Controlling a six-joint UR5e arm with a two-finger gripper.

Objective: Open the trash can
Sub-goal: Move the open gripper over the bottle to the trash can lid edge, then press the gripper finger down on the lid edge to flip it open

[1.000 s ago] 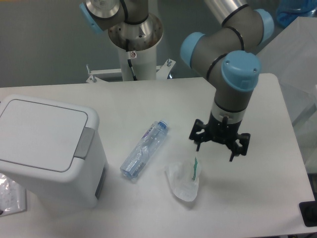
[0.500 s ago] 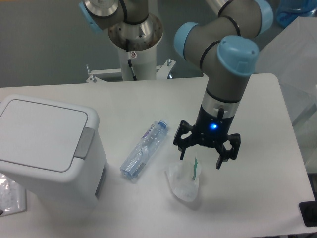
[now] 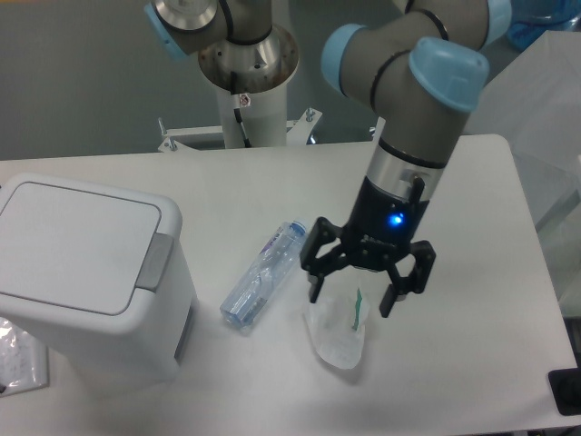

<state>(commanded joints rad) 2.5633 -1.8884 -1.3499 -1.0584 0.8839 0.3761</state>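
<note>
Jaws spread above the clear wrapper (image 3: 336,334); trash can (image 3: 86,272) lid closed.

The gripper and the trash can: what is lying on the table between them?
In the camera view, a clear plastic bottle lies between the open gripper and the trash can.

arm: reaching down from upper right | wrist: clearly tilted, blue light lit | gripper (image 3: 350,297): jaws spread wide, holding nothing
</note>
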